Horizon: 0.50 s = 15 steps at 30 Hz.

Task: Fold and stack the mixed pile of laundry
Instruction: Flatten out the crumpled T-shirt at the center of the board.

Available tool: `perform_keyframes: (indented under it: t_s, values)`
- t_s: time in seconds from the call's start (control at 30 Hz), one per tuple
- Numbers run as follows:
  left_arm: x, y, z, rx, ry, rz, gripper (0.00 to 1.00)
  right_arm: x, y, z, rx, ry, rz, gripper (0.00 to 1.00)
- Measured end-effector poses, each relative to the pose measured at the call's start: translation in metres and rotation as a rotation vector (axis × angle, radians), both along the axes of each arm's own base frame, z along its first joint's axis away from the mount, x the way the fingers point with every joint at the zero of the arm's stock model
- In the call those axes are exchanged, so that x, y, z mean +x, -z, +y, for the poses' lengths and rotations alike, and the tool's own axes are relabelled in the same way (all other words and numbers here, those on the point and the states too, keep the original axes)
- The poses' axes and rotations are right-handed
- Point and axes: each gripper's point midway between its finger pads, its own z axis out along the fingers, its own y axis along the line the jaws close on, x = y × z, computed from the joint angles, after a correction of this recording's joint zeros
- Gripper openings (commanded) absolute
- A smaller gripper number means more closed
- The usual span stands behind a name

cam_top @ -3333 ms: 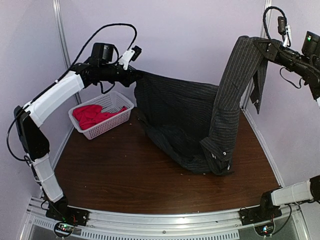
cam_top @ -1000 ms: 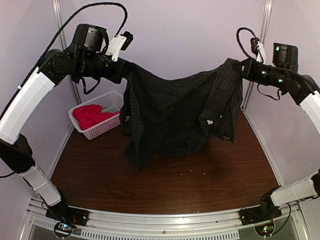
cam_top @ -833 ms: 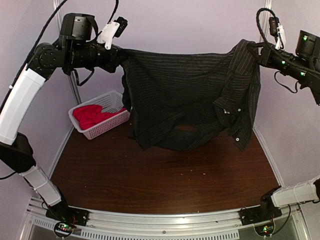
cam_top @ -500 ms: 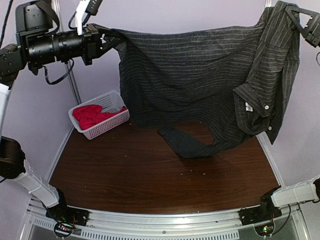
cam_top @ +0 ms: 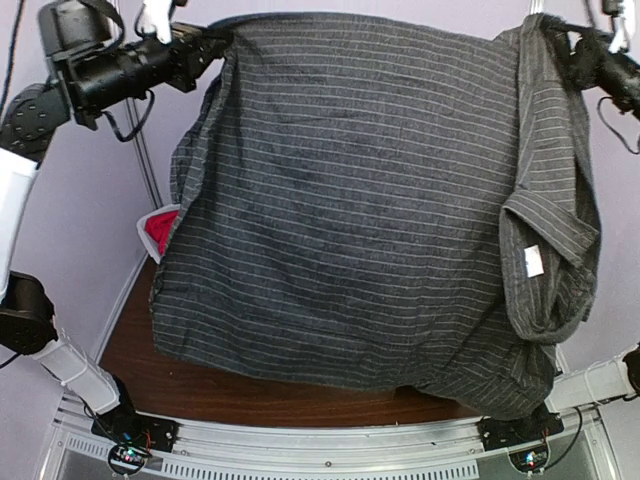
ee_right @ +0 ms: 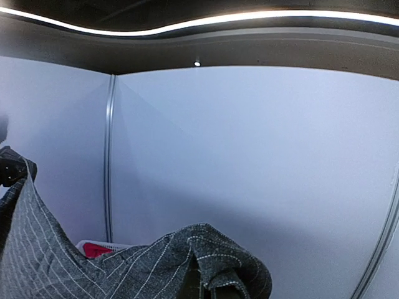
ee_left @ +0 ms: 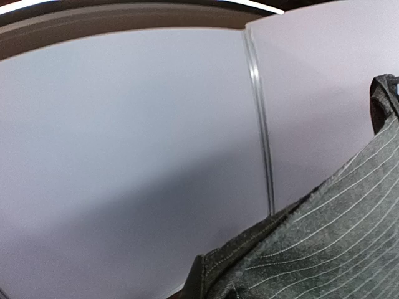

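The dark charcoal pinstriped shirt (cam_top: 380, 210) hangs spread wide in the air, filling most of the top view. My left gripper (cam_top: 207, 44) is shut on its upper left corner and my right gripper (cam_top: 578, 42) on its upper right corner, where a sleeve and the labelled collar droop. In both wrist views cloth covers the fingers: a hemmed edge of the shirt (ee_left: 324, 249) on the left, a bunched fold of the shirt (ee_right: 206, 261) on the right. The red-pink T-shirt (cam_top: 161, 231) peeks out beside the shirt's left edge, lying in the basket.
The white lattice basket (cam_top: 144, 233) stands at the table's back left, mostly hidden by the shirt; its rim (ee_right: 106, 245) shows in the right wrist view. A strip of brown table (cam_top: 130, 340) shows at the front left. A pale wall with metal posts (cam_top: 140, 150) closes the back.
Both arms have risen and pulled apart toward the camera. The shirt, which sagged with its hem near the table, now hangs taut and flat, hiding most of the table and basket.
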Motion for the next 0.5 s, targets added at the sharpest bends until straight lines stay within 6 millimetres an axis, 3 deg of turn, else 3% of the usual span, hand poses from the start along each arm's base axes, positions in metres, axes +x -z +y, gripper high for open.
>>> perform_keyframes:
  t_s: [0.03,0.07,0.13,0.17,0.2,0.27,0.3,0.33,0.37,0.43,0.5]
  values:
    - [0.018,0.021,-0.009,0.035,-0.027,0.041,0.00,0.028,0.018,0.002,-0.026,0.035,0.049,0.00]
    - [0.039,0.032,-0.001,0.049,-0.081,0.066,0.00,0.053,0.036,0.003,-0.046,0.062,0.094,0.06]
    - [0.090,0.084,0.000,0.101,-0.166,0.167,0.00,0.116,0.087,-0.005,-0.079,0.127,0.202,0.61]
    - [0.116,0.115,0.001,0.134,-0.207,0.224,0.01,0.151,0.121,-0.014,-0.086,0.167,0.273,0.77]
    - [0.138,0.146,0.002,0.167,-0.242,0.279,0.18,0.178,0.148,-0.022,-0.089,0.195,0.332,0.92]
    - [0.183,0.204,0.002,0.225,-0.302,0.387,0.61,0.239,0.212,-0.037,-0.091,0.243,0.482,1.00]
    - [0.204,0.228,0.002,0.242,-0.329,0.435,0.79,0.272,0.243,-0.045,-0.088,0.260,0.568,1.00]
    - [0.228,0.253,0.003,0.257,-0.358,0.491,0.91,0.305,0.268,-0.054,-0.078,0.277,0.643,1.00]
    - [0.253,0.274,0.006,0.267,-0.390,0.534,0.97,0.337,0.288,-0.062,-0.069,0.292,0.704,1.00]
    - [0.285,0.307,0.013,0.283,-0.446,0.597,0.98,0.386,0.315,-0.073,-0.040,0.304,0.774,1.00]
    - [0.297,0.342,0.032,0.313,-0.507,0.674,0.98,0.400,0.346,-0.079,-0.014,0.310,0.864,1.00]
